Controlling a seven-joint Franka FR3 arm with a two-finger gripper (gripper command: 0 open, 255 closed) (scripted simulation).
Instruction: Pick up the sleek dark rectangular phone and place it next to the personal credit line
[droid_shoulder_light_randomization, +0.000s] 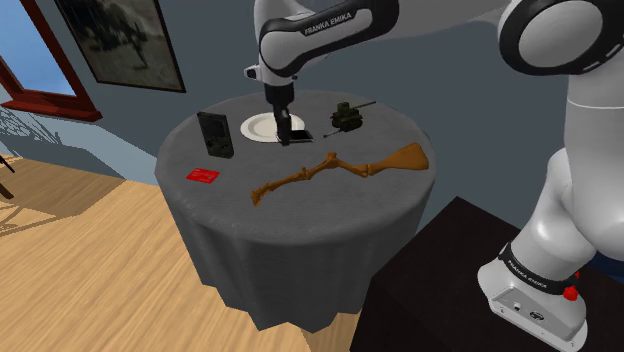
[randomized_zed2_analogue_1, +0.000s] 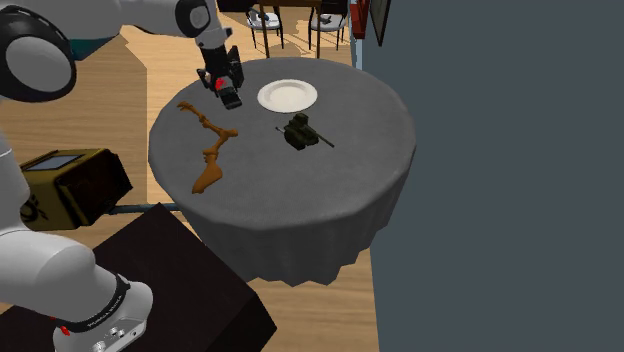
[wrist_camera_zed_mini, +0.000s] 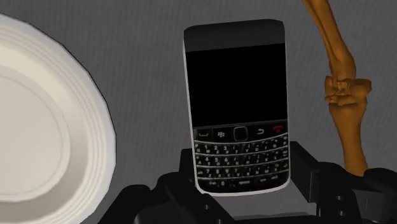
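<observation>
The dark phone (wrist_camera_zed_mini: 235, 95), with a black screen and a small keyboard, lies face up on the grey tablecloth (droid_shoulder_light_randomization: 300, 210) beside the white plate (droid_shoulder_light_randomization: 262, 127). My gripper (wrist_camera_zed_mini: 245, 168) points down at it, shut with one finger against each long side of the keyboard end. In the shoulder view the gripper (droid_shoulder_light_randomization: 286, 132) stands over the phone (droid_shoulder_light_randomization: 301, 134) near the table's far side. The red card (droid_shoulder_light_randomization: 203, 176) lies flat toward that view's left, a good way from the phone. In the second exterior view the gripper (randomized_zed2_analogue_1: 229, 97) hides most of the phone.
A dark rectangular device (droid_shoulder_light_randomization: 216, 135) sits between the card and the plate. A small green toy tank (droid_shoulder_light_randomization: 345, 117) stands on the plate's other side. A long brown jointed object (droid_shoulder_light_randomization: 340, 168) lies across the table's middle. The round table's edge runs close to the card.
</observation>
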